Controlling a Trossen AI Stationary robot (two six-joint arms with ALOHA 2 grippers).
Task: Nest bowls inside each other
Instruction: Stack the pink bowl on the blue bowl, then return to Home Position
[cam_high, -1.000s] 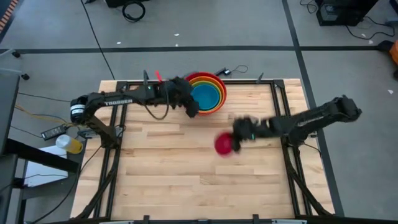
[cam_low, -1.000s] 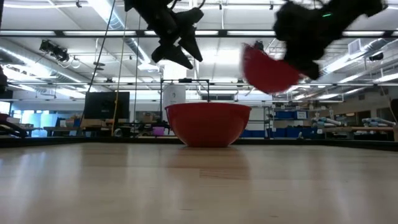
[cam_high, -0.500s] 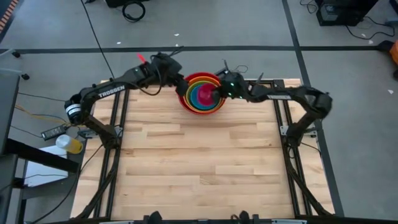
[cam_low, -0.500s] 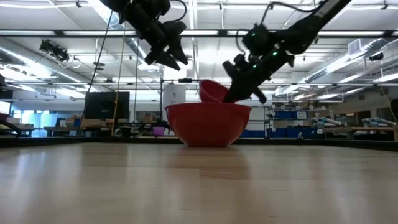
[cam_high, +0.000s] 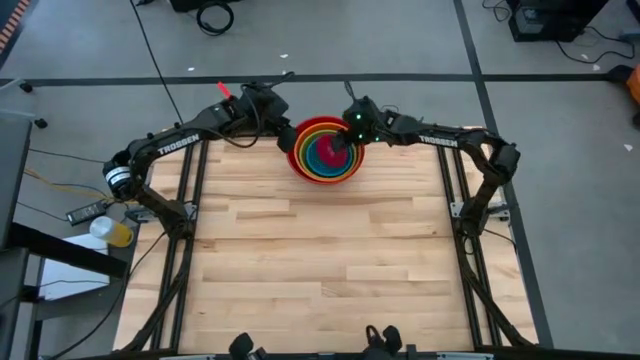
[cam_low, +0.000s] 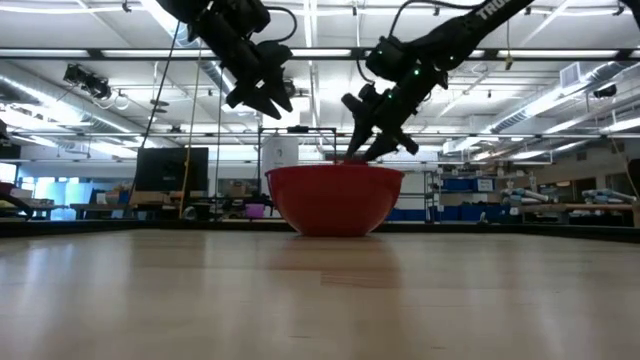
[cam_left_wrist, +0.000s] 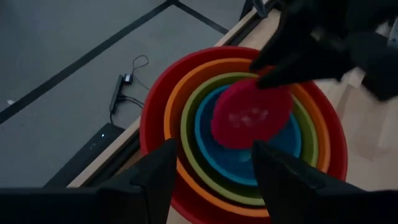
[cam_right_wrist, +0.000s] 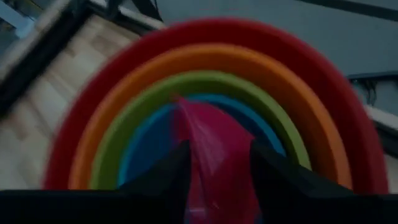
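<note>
Red (cam_high: 300, 165), orange (cam_left_wrist: 177, 93), green (cam_left_wrist: 189, 118) and blue (cam_left_wrist: 214, 146) bowls sit nested at the table's far edge. The red one rests by its base on the wood (cam_low: 333, 200). The pink bowl (cam_left_wrist: 249, 115) lies tilted inside the blue one. My right gripper (cam_high: 345, 145) reaches slanting down into the stack from the far right, open, with the pink bowl's rim (cam_right_wrist: 186, 134) between its fingers. My left gripper (cam_high: 282, 112) hovers open above the stack's far left side, holding nothing. My right gripper has one finger (cam_right_wrist: 165, 171) on each side of the pink bowl's far rim (cam_left_wrist: 264, 78), coming slanting down from the far right. The gap is wider than the rim, and I cannot tell whether a finger still touches it. The bowl leans inside the blue bowl.
Black frame rails (cam_high: 455, 170) run along the table's left and right sides. A cable and a black adapter (cam_left_wrist: 118, 90) lie on the floor past the far edge. The bare wood (cam_high: 320, 270) stretches from the bowls to the near edge.
My right gripper has carried the pink bowl from mid-table toward the far edge, lowered it into the blue bowl and opened. The pink bowl now lies in the stack. My left gripper has drawn back from over the bowls toward the far left.
</note>
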